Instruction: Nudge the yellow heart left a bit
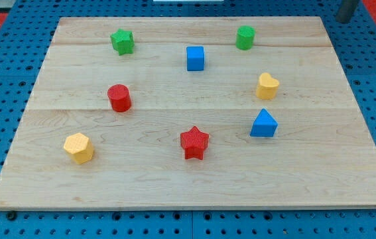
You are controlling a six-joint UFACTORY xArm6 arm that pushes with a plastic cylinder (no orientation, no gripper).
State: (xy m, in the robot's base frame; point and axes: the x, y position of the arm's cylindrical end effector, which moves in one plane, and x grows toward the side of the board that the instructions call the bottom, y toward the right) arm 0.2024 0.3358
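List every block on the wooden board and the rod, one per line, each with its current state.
Yellow heart block: flat on the wooden board, right side, untouched.
Blue triangular block: just below the heart, apart.
Blue cube: upper middle, alone.
Green cylinder: top right, upright.
Green star: top left.
Red cylinder: upright, left of centre.
Red star: lower middle.
Yellow hexagonal block: lower left.
My tip: top right corner, beyond the board's edge, far from all blocks.

Wooden board (174,186) — eight blocks, yellow heart (267,86), blue cube (195,58), red star (194,143)
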